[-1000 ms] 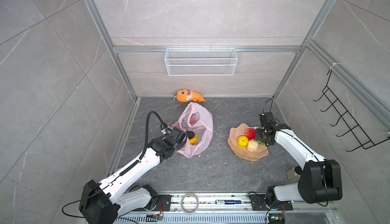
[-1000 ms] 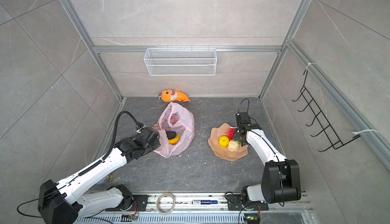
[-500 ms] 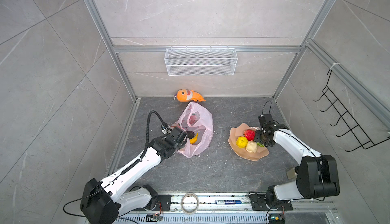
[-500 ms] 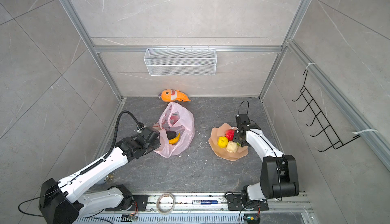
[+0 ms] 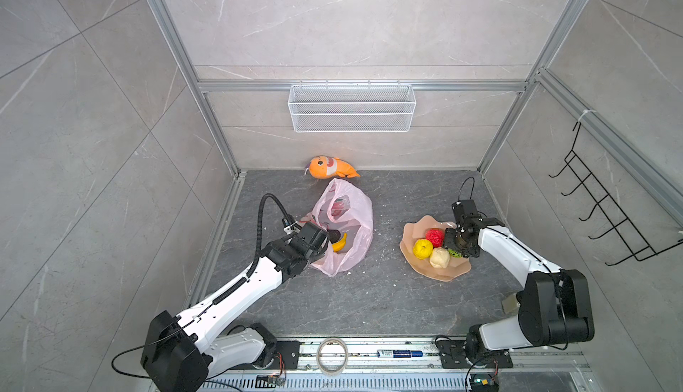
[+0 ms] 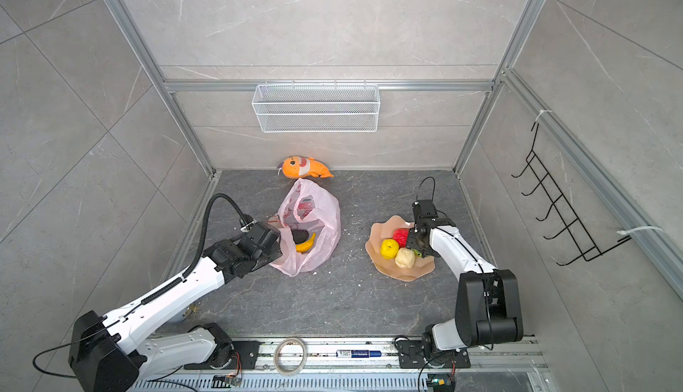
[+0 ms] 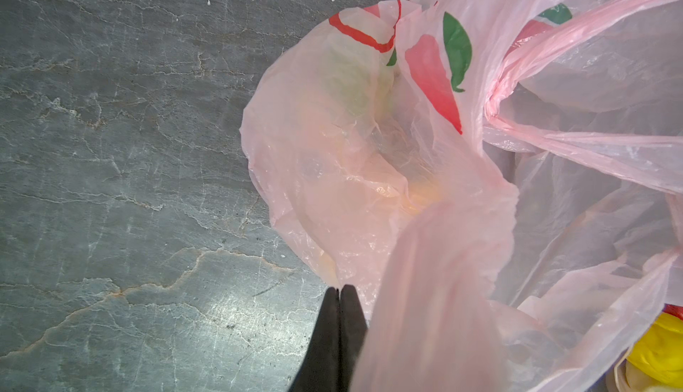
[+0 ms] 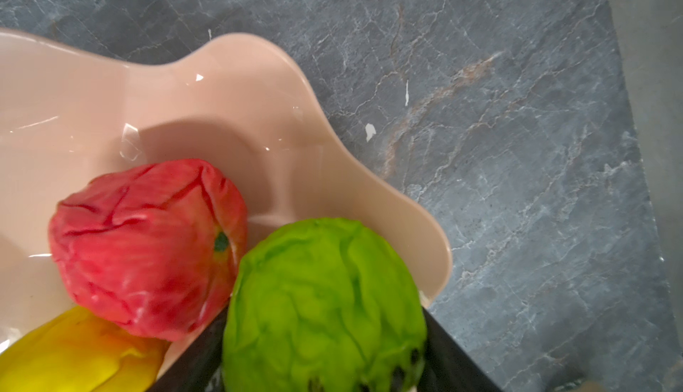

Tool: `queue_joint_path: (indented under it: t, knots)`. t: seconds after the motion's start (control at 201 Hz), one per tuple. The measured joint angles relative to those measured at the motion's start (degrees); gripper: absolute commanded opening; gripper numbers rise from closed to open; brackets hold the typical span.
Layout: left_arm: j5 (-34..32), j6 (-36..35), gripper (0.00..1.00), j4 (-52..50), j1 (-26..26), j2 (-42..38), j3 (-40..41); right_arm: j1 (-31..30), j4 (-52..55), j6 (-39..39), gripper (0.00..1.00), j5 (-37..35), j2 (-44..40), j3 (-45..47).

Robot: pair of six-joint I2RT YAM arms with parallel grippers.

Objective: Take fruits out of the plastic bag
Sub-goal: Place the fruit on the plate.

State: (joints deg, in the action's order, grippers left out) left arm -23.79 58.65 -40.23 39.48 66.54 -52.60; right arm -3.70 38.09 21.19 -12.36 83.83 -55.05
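The pink plastic bag (image 5: 351, 209) (image 6: 325, 205) lies open at left of centre. Inside it show a yellow banana (image 5: 340, 243) (image 6: 306, 244) and a dark avocado (image 5: 334, 235). My left gripper (image 7: 338, 290) is shut at the bag's (image 7: 369, 150) near rim, pinching the thin film. On the peach plate (image 5: 436, 273) (image 8: 184, 105) lie red (image 5: 434, 236) (image 8: 148, 246), yellow (image 5: 422, 249) and beige (image 5: 439, 258) fruits. My right gripper (image 8: 325, 334) (image 5: 456, 248) sits low over the plate's right side. Its fingers press both sides of the bumpy green ball (image 8: 325, 297).
An orange plush shark (image 5: 330, 167) lies by the back wall behind the bag. A white wire basket (image 5: 351, 107) hangs on that wall and a black hook rack (image 5: 606, 216) on the right wall. A tape roll (image 5: 332, 351) and a marker (image 5: 401, 353) lie on the front rail.
My right arm has shifted slightly at the plate's right side with the green ball between its fingers. The left arm and the bag have stayed put.
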Motion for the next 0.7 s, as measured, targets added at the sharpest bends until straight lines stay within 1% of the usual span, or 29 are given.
queue_joint_path:
  t: [0.458, 0.607, 0.702]
  knots:
    - [0.0, 0.0, 0.0, 0.0, 0.0, 0.2, 0.0, 0.0, 1.6, 0.0, 0.79, 1.0, -3.2, -0.6]
    - [0.0, 0.0, 0.0, -0.1, 0.0, 0.2, 0.0, 0.0, 2.8, 0.0, 0.79, 1.7, -5.1, -2.5]
    - [-0.1, 0.0, 0.0, -0.5, 0.0, 0.1, 0.0, 0.0, 3.7, 0.0, 0.77, 2.8, -6.8, -3.5]
